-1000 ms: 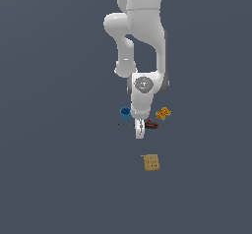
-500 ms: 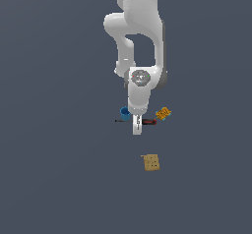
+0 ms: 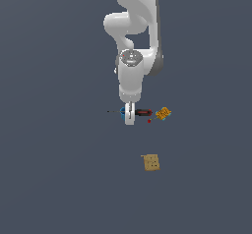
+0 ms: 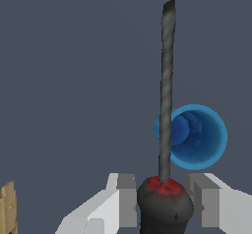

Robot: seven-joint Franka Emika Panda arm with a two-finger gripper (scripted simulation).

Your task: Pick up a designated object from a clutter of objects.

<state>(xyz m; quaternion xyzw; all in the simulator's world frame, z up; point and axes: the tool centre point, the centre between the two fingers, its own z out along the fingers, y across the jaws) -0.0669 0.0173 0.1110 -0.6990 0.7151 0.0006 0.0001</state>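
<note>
while its fingers flank the screwdriver [image 4: 166,198], the end effector [image 4: 165,203] hovers.

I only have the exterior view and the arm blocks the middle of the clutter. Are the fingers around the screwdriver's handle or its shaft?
Observer: The handle. In the wrist view the fingers stand on either side of the red-and-black screwdriver handle, with small gaps showing.
Operator: Is the shaft clear of the cup?
Observer: It crosses in front of the blue cup; I cannot tell if they touch.
Operator: Anything else close?
Observer: A tan box edge shows beside one finger.
</note>
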